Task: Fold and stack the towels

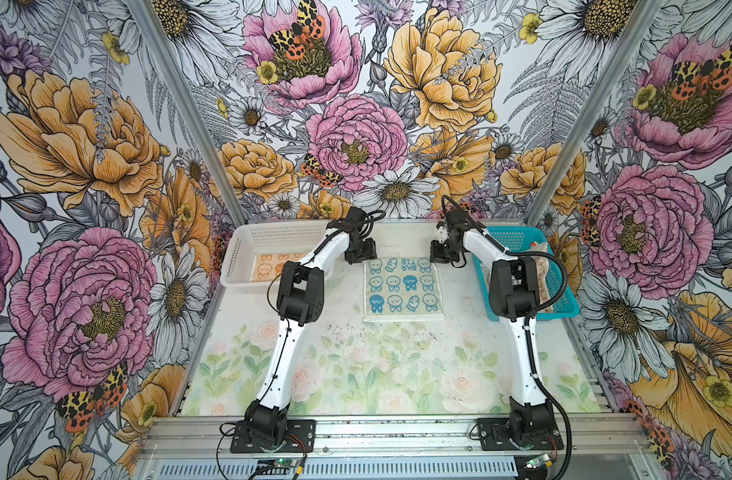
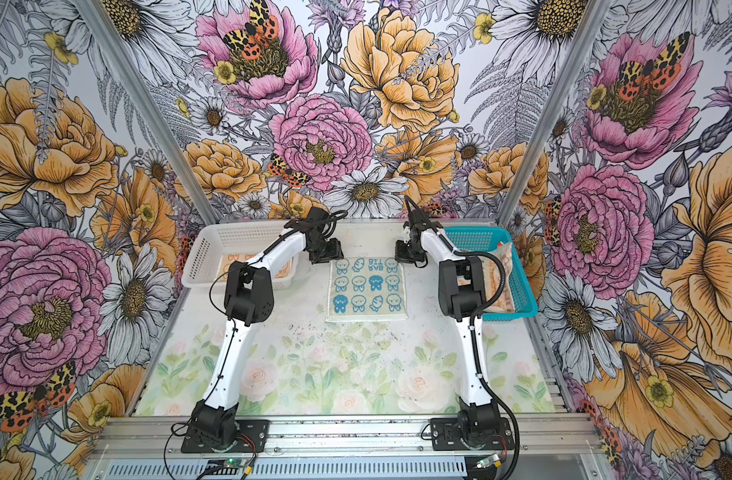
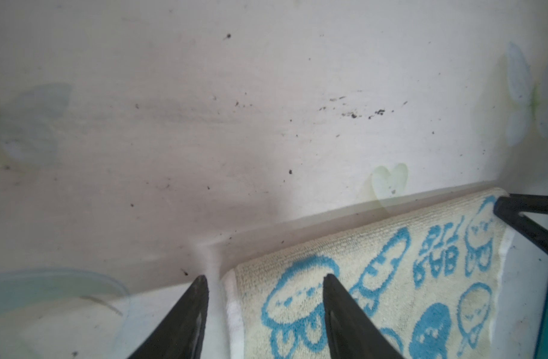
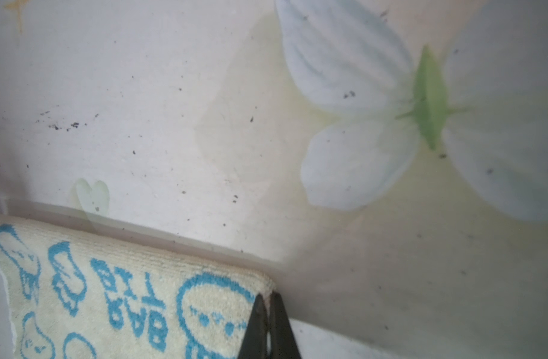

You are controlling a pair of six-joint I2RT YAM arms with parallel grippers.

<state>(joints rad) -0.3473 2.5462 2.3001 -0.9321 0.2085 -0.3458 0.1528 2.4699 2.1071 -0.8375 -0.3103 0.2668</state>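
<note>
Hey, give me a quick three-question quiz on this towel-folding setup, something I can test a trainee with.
1. Pick one: which towel is being worked on? A. the blue towel lying flat; B. one in the white basket; C. one in the teal basket.
2. True or false: the right pincer is wide open.
3. In a few words: how does the left pincer sit at the blue towel's corner?
Key: 1. A. 2. False; it is shut on the towel's far corner. 3. Open, one finger over the towel, the other off its edge.
</note>
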